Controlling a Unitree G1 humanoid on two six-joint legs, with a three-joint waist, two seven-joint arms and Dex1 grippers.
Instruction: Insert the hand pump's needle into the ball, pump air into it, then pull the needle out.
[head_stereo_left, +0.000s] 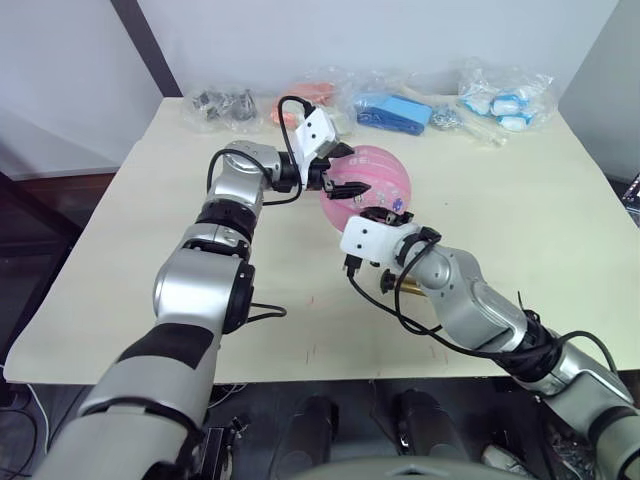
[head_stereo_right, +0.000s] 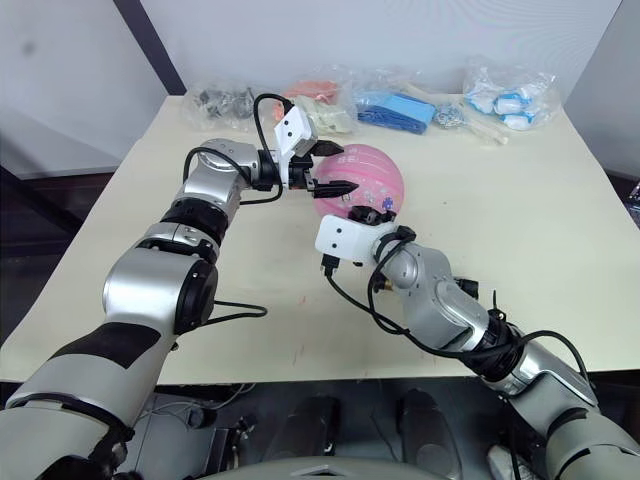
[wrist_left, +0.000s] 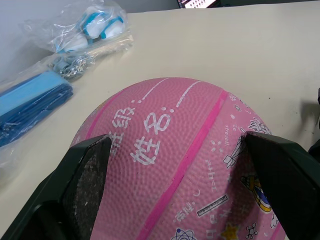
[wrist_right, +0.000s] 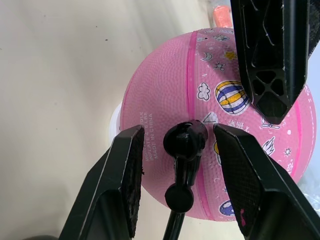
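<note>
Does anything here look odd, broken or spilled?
Nothing stands out. The pink rubber ball sits whole on the cream table, the left end effector open around it. The right end effector is closing around the black needle fitting against the ball. Clear bags lie along the far edge.

Pink pebbled rubber ball (wrist_left: 175, 165): white Chinese characters "班级:" and "姓名:" with blank lines beside them, seen in left wrist view. Right wrist view: small white print on it includes "MADE IN CHINA"; other lines too small to read.
</note>
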